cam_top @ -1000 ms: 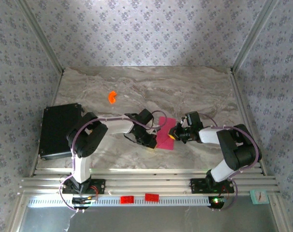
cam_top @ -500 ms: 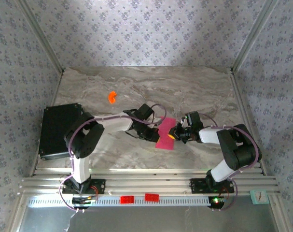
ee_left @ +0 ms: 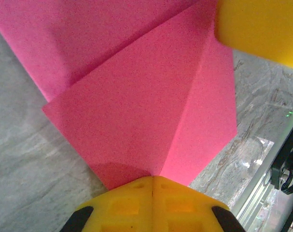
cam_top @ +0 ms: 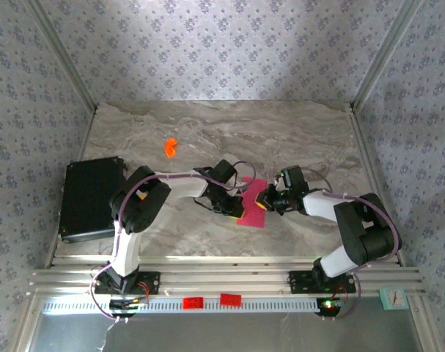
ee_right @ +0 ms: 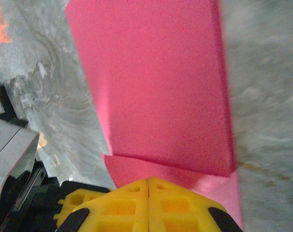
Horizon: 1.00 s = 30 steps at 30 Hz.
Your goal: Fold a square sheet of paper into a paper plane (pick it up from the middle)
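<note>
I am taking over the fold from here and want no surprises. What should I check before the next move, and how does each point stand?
1. Left pincer shut at the pink paper's corner: ok.
2. Right pincer shut at the paper: ok.
3. Folded flap lying on the sheet: ok.
4. Paper pinched rather than merely pressed: cannot tell.
5. Orange piece apart from the paper: ok.

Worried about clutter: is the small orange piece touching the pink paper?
No, the orange piece lies well apart, behind and left of the pink paper.
</note>
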### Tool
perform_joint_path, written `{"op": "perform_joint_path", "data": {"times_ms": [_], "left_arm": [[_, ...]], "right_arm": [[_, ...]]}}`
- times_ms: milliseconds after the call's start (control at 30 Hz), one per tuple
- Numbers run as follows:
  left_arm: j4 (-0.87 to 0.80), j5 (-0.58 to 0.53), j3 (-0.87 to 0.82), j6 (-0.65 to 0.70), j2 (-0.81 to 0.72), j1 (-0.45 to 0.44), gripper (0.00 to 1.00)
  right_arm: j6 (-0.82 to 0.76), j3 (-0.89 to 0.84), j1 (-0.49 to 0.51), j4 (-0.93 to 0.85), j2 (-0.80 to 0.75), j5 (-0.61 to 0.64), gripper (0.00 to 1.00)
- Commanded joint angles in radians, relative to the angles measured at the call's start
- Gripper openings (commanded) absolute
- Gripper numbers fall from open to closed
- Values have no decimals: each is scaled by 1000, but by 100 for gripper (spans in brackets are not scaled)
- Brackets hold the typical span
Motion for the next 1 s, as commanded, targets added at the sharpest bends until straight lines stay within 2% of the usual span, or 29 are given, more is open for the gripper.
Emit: {"op": "perform_joint_path", "data": {"times_ms": [0,133,233,367,567,767,967], "left_arm": [[-38,-28,-31,-3,33,0,1],[-38,-33,-31,-6,36,1,0],[-37,-33,-37,-2,35,1,0],[-18,-33,-62,-9,30,2,0],[0,-19,-65,-22,30,-4,0],[7,-19,-61,-42,3,-10,0],[-3,-40,-14,-71,-84,-17,0]], "right_arm": [[15,0,62,17,10,5,8],[54,-19,108,99,89,-6,8],[51,-39,108,79,106,13,7],[40,-86,30,96,72,14,7],[9,-82,-122,140,78,-64,8],[-23,-70,-198,68,-16,-69,12],[-65,-73,-155,-139,-215,29,19]]}}
